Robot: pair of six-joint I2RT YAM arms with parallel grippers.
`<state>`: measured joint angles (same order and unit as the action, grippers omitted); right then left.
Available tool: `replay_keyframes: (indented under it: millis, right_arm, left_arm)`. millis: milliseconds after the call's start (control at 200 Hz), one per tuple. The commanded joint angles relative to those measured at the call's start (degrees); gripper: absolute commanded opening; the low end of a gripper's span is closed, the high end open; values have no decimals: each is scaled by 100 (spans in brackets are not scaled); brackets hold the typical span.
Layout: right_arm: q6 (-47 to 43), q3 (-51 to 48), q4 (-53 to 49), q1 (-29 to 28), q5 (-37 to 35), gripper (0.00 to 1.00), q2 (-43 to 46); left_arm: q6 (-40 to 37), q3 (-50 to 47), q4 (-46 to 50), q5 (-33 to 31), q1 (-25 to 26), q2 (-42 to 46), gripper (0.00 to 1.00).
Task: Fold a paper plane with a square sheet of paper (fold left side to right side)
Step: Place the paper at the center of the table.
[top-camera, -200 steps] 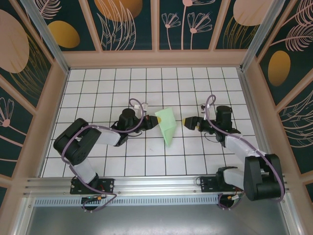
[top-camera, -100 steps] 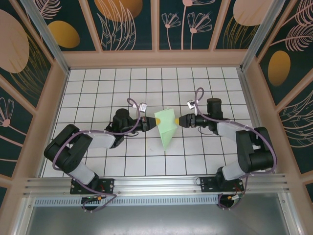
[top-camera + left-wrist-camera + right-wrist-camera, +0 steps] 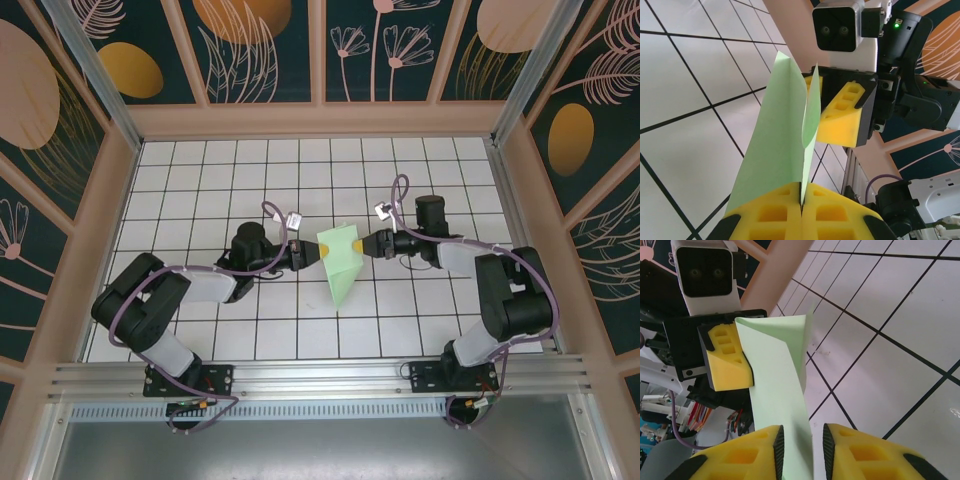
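Midway across the tiled counter (image 3: 200, 190), the folded pale green paper (image 3: 340, 265) sits between the two arms, its pointed end toward the near edge. The left end effector (image 3: 309, 252) is clamped tight on the paper's left edge, pads pressed together. The right end effector (image 3: 360, 245) straddles the right edge, its pads a narrow gap apart and not visibly pinching.
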<state>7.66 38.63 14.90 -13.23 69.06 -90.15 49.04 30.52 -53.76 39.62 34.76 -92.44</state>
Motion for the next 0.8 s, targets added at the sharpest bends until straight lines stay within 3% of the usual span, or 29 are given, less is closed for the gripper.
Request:
replay_keyframes:
  millis: [0,70,145,220,355,485,636,796]
  right_arm:
    - [-186,166,-82,-76,165,21,-90]
    - [-177,171,-187,-135,19,13,-108]
    - [-104,171,-298,-194,-202,6,-101]
    - [39,131,-345,-220,-406,2,-42]
    - [602,49,-338,-221,-1062,0,97]
    - [1152,77,-407,-242,-1340,0,46]
    - [1510,215,-741,-294,-1750,0,8]
    - [1904,355,-1035,-300,-2084,0,-85]
  left_arm:
    - [-156,98,38,-18,-28,-147,2]
    - [-244,160,296,-204,-39,-162,14]
    - [-460,229,798,-553,-32,-54,39]
    - [-864,345,1572,-1040,-32,221,44]
    - [-1494,612,3300,-2551,-33,890,66]
    - [-1734,646,4084,-3317,-37,1570,71]
    - [-1700,508,4169,-3052,30,2023,68]
    - [-1612,545,4380,-3198,706,1893,67]
